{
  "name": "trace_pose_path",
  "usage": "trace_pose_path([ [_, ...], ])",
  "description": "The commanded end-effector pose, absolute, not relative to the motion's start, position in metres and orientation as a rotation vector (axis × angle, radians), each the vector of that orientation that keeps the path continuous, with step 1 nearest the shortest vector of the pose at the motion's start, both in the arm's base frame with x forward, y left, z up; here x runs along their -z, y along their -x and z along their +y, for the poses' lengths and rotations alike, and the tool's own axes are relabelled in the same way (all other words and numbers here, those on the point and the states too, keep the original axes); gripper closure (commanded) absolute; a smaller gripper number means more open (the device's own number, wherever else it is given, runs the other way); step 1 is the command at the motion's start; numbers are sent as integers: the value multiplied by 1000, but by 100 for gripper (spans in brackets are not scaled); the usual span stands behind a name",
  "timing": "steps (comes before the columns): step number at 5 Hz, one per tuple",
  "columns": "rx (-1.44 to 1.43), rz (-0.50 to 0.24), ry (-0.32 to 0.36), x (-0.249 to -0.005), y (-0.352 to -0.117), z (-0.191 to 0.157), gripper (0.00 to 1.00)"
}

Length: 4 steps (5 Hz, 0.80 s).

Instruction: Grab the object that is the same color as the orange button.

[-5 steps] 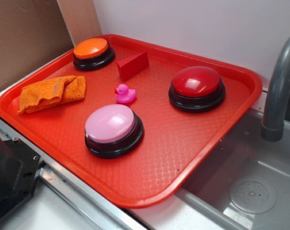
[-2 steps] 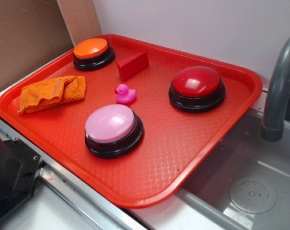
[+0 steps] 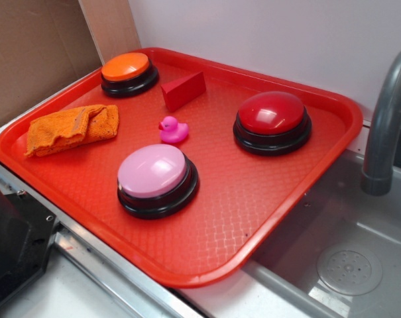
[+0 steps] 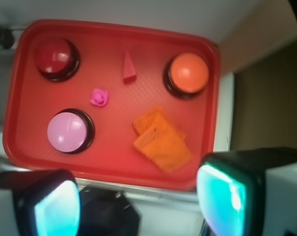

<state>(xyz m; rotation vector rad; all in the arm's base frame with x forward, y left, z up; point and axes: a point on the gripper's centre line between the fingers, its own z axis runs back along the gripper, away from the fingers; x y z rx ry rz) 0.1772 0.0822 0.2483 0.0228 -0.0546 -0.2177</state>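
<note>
The fingers [image 4: 138, 201] hang spread wide and empty high above the red tray [image 4: 20, 132] — the approach has not begun. The orange knitted cloth [image 4: 160, 140] lies folded just ahead of the gap between them, nearer the right finger, with the orange button [image 4: 188, 73] farther ahead on that side. Next, I judge, comes a descent onto the cloth, fingers straddling a fold. The wrist view is blurred — the weave is unreadable and both finger bases are cut off.

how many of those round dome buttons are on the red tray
3. The orange-topped dome button sits at the tray's far left corner, the red-topped dome button on the right side, and the pink-topped dome button nearest the front edge. None look hidden.
</note>
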Motion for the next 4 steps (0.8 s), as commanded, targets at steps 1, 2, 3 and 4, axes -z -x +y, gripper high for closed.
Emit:
trace_pose_path([
  [1, 456, 55, -71, -195, -217, 108, 0],
  [2, 496, 179, -70, -151, -221, 106, 0],
  [3, 491, 240, -70, -120, -214, 104, 0],
  [4, 453, 299, -56, -102, -201, 107, 0],
])
